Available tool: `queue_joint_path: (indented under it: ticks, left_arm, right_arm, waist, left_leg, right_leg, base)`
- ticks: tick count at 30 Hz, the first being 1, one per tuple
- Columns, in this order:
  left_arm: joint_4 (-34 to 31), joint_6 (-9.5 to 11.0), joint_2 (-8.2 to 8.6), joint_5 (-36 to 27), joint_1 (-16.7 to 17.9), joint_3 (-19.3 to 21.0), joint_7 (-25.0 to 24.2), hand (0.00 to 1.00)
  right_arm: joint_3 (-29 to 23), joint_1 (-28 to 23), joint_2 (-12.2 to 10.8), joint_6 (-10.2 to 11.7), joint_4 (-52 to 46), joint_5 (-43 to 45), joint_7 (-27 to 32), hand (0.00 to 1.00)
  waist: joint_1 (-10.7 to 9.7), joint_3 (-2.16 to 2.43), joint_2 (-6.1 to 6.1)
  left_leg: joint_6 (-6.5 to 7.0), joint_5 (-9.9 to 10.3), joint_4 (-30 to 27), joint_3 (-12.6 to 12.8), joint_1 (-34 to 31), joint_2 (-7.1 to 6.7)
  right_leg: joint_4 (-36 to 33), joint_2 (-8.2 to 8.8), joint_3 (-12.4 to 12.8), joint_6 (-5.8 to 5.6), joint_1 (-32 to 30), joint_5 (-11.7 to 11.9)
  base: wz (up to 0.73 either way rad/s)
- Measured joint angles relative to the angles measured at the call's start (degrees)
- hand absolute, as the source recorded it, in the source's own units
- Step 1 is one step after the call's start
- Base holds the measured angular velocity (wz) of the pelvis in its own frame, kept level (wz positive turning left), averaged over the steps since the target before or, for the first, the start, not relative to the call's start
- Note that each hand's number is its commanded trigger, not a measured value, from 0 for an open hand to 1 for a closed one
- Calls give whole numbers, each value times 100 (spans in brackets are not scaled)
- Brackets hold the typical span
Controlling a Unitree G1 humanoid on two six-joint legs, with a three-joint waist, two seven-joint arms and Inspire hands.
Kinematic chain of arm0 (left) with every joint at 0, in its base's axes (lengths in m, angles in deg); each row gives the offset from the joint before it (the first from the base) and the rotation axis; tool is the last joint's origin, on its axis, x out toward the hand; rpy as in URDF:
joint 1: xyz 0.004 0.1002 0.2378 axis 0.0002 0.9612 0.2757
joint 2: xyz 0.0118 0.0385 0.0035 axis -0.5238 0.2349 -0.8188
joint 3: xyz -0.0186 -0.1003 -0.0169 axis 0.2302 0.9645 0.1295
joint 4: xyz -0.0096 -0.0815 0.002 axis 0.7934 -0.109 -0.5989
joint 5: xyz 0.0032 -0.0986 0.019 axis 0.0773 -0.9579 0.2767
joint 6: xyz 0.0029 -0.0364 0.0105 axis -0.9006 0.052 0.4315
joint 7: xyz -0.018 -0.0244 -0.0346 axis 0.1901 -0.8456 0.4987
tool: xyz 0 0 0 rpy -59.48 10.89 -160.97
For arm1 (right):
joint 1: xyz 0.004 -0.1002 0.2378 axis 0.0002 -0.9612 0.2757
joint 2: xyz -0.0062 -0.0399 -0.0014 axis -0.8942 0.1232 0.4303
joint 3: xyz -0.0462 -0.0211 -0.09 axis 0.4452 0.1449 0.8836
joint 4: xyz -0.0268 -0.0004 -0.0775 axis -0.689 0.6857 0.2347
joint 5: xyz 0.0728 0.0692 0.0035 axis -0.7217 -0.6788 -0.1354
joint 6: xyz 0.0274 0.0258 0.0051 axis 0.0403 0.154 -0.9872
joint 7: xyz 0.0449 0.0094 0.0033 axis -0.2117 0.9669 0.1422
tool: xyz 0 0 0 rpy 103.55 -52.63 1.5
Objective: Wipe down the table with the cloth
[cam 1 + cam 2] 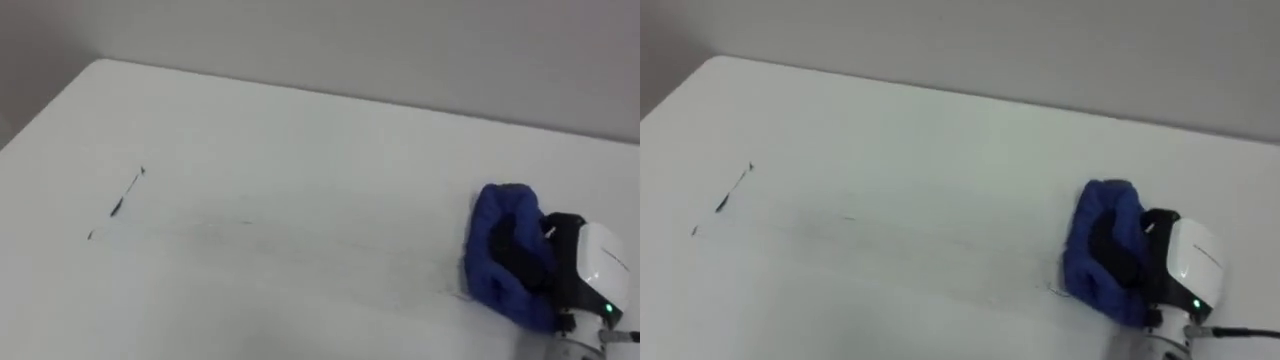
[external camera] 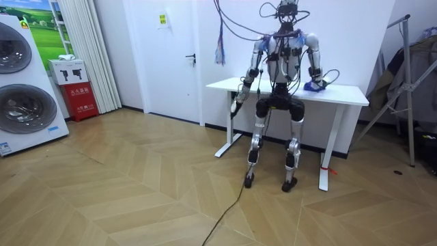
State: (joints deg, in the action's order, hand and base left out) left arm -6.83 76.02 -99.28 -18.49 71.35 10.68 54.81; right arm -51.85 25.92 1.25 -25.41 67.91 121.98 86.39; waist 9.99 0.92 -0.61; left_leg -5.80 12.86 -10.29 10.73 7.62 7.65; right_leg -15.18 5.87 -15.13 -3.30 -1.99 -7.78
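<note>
Left eye view: we see the right hand (image 1: 590,265) curled round a blue cloth (image 1: 500,250), near right on the white worktop (image 1: 300,150); dark marks (image 1: 127,190) at left. Room view: robot stands at the worktop, left hand (image 2: 235,108) hanging by its end on the room view's left.

The blue cloth (image 1: 500,255) hid the fingers of the right hand (image 1: 595,262); the left hand (image 2: 235,107) looked too small to read.
</note>
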Motion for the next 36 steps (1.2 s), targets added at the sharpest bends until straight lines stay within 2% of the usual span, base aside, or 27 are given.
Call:
queue_joint_path:
  ticks: [1, 2, 3, 4, 5, 6, 7, 8, 9, 10, 12, 13, 14, 16, 17, 19, 20, 22, 24, 26, 29, 30, 31, 32, 34, 35, 36]
  left_arm:
    - [86, 30, 76, -42, -170, -260, -5, 0]
    - [167, 38, 82, -44, -271, -425, -10, 0]
    - [321, 40, 92, -59, -475, -721, -24, 0]
    - [437, 33, 141, -68, -638, -877, -42, 0]
    - [451, 18, 160, -65, -681, -945, -48, 0]
    - [414, 13, 179, -64, -692, -1013, -69, 0]
    - [408, -34, 162, -64, -687, -1018, -89, 0]
    - [400, -79, 137, -71, -669, -1016, -115, 0]
    - [362, -163, 59, -193, -604, -1026, -148, 0]
    - [361, -225, -20, -350, -433, -1014, -147, 0]
    - [356, -320, -108, -409, -154, -903, -140, 0]
    - [377, -347, -119, -389, -7, -733, -132, 0]
    - [383, -356, -116, -385, 65, -646, -127, 0]
    - [477, -360, -135, -362, 291, -317, -118, 0]
    - [486, -360, -135, -329, 321, -171, -114, 0]
    - [480, -305, -163, -5, 352, 289, 15, 0]
    - [475, -289, -192, 25, 350, 351, 52, 0]
    - [315, -252, -298, 142, 359, 461, 117, 0]
    - [190, -170, -324, 138, 314, 456, 126, 0]
    - [23, -123, -313, 98, 216, 339, 115, 0]
    - [-52, -89, -255, 41, 50, -59, 100, 0]
    - [-37, -93, -185, 37, 5, -199, 101, 0]
    - [-6, -107, -95, 60, -77, -339, 101, 0]
    - [-2, -123, -46, 58, -112, -396, 93, 0]
    - [250, -194, 27, 19, -324, -634, 40, 0]
    - [319, -220, 24, 14, -381, -698, 40, 0]
    - [366, -317, 28, 14, -453, -822, 41, 0]
  right_arm:
    - [421, 332, -39, -249, -71, 5, -184, 100]
    - [679, 508, -52, -391, -139, 20, -308, 100]
    - [1257, 848, -96, -617, -366, 123, -563, 100]
    - [1680, 1247, -242, -651, -457, 284, -748, 100]
    - [1884, 1444, -288, -650, -464, 299, -805, 100]
    - [2197, 1779, -447, -629, -471, 392, -927, 100]
    - [2385, 2011, -619, -582, -478, 540, -1020, 100]
    - [2431, 2085, -679, -533, -476, 595, -1062, 100]
    - [2475, 2170, -753, -390, -421, 682, -1128, 100]
    - [2487, 2160, -759, -293, -305, 678, -1144, 100]
    - [2428, 1995, -670, -250, -108, 693, -1141, 100]
    - [2273, 1757, -567, -163, 63, 654, -1045, 100]
    - [2116, 1580, -559, -12, 122, 553, -921, 100]
    - [1533, 926, -507, 432, 127, 486, -413, 100]
    - [1361, 747, -478, 544, 125, 421, -285, 100]
    - [574, 49, -290, 893, 113, 231, 194, 100]
    - [403, -106, -227, 927, 119, 188, 283, 100]
    - [-162, -466, 42, 970, 369, 60, 593, 100]
    - [-425, -491, 195, 989, 625, -77, 659, 100]
    - [-503, -485, 250, 981, 732, -274, 656, 100]
    - [-214, -282, 232, 710, 657, -573, 608, 100]
    - [-46, -80, 207, 483, 644, -712, 554, 100]
    - [94, 210, 93, 212, 630, -745, 461, 100]
    - [215, 374, 60, 52, 611, -745, 390, 100]
    - [921, 1137, -161, -534, 281, -645, -146, 100]
    - [1135, 1365, -247, -617, 220, -566, -284, 100]
    - [1494, 1867, -399, -649, 183, -295, -517, 100]
  waist:
    - [100, -35, 5]
    - [145, -57, -7]
    - [251, -88, 9]
    - [357, -115, 9]
    - [404, -122, 3]
    - [563, -159, -4]
    - [716, -160, -37]
    - [787, -164, -46]
    - [890, -164, -55]
    - [982, -169, -46]
    - [977, -168, -47]
    - [941, -167, -51]
    - [904, -169, -47]
    - [458, -176, -23]
    - [374, -172, -37]
    - [9, -166, -106]
    - [-43, -163, -123]
    - [-74, -107, -174]
    - [-158, -95, -176]
    - [-192, -78, -150]
    - [-160, -66, -75]
    - [-119, -63, -37]
    - [1, -78, -9]
    - [75, -81, -1]
    - [405, -78, -13]
    - [469, -81, -15]
    - [476, -119, -6]
  left_leg:
    - [0, 0, 13, -8, -15, -1]
    - [0, 0, 32, -4, -15, -1]
    - [2, -1, 83, 1, -26, 5]
    - [3, 0, 83, 2, -73, 5]
    - [4, 0, 84, 2, -121, 5]
    - [23, 3, 87, -5, -199, 6]
    - [47, 7, 81, -49, -318, 5]
    - [60, 5, 79, -103, -382, 5]
    - [85, -4, 68, -248, -489, -13]
    - [108, -19, 66, -334, -507, -39]
    - [132, -33, 61, -472, -515, -76]
    - [147, -43, 60, -542, -522, -96]
    - [158, -49, 59, -565, -517, -106]
    - [194, -72, 52, -591, -500, -172]
    - [203, -77, 52, -589, -494, -195]
    - [235, -97, 55, -519, -475, -251]
    - [237, -98, 57, -482, -455, -258]
    - [263, -78, 62, -295, -403, -256]
    - [274, -70, 63, -299, -376, -254]
    - [270, -66, 63, -289, -340, -243]
    - [269, -65, 81, -238, -294, -225]
    - [262, -60, 86, -186, -272, -220]
    - [263, -60, 89, -156, -273, -221]
    - [264, -59, 93, -156, -283, -220]
    - [263, -43, 109, -197, -326, -203]
    - [256, -36, 103, -202, -359, -191]
    - [243, -35, 55, -224, -437, -155]
  right_leg:
    - [15, -11, -95, 49, -88, 109]
    - [20, -13, -193, 79, -122, 153]
    - [48, -34, -280, 121, -202, 227]
    - [47, -38, -316, 142, -274, 270]
    - [50, -36, -332, 142, -315, 287]
    - [70, -35, -362, 142, -364, 306]
    - [90, -26, -412, 148, -441, 335]
    - [118, -19, -455, 142, -459, 354]
    - [161, 16, -560, 125, -465, 370]
    - [176, 48, -618, 117, -431, 369]
    - [210, 102, -749, 89, -363, 371]
    - [285, 119, -810, 62, -292, 387]
    - [300, 133, -851, 57, -254, 388]
    - [378, 227, -1046, -39, -54, 355]
    - [387, 249, -1049, -70, -23, 337]
    - [486, 281, -937, -140, 82, 311]
    - [507, 270, -855, -149, 101, 308]
    - [531, 244, -684, -161, 151, 320]
    - [537, 242, -678, -160, 187, 343]
    - [535, 228, -669, -150, 216, 365]
    - [474, 203, -558, -131, 191, 378]
    - [431, 198, -504, -104, 145, 396]
    - [394, 186, -493, -61, 53, 444]
    - [377, 173, -498, -33, -13, 475]
    - [332, 99, -566, 126, -248, 600]
    - [332, 81, -629, 162, -303, 625]
    - [350, 75, -805, 207, -330, 656]
  base:
    - [-95]
    - [-70]
    - [-38]
    - [-18]
    - [11]
    - [23]
    - [26]
    - [42]
    - [52]
    - [51]
    - [40]
    - [36]
    - [40]
    - [51]
    - [48]
    - [39]
    - [9]
    - [-24]
    - [-7]
    - [-4]
    - [-15]
    - [-47]
    - [-58]
    - [-76]
    - [-84]
    - [-48]
    - [0]
